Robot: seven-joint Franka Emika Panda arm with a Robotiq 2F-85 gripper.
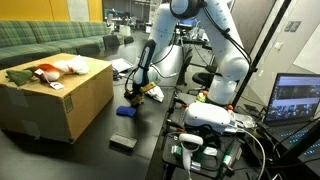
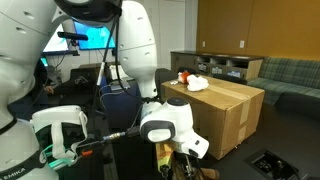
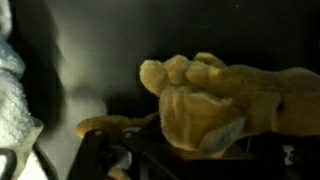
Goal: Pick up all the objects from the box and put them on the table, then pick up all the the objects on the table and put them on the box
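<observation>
— How is your gripper set?
— My gripper (image 1: 141, 94) is closing around one tan plush toy (image 3: 225, 100) on the dark table (image 1: 70, 160).
— What is around you?
— From the left: a green sofa (image 1: 40, 40), the cardboard box (image 1: 75, 105), my arm, a laptop (image 1: 300, 100).
— Counts?
— Three soft toys (image 1: 47, 71) on the box, as far as I can tell. On the table there is one blue object (image 1: 125, 111) and one dark slab (image 1: 122, 143).

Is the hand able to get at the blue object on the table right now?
Probably not yet. The hand is low down beside the blue object with nothing between them, but its jaws seem to be closing around a tan plush toy, which would need letting go first.
</observation>
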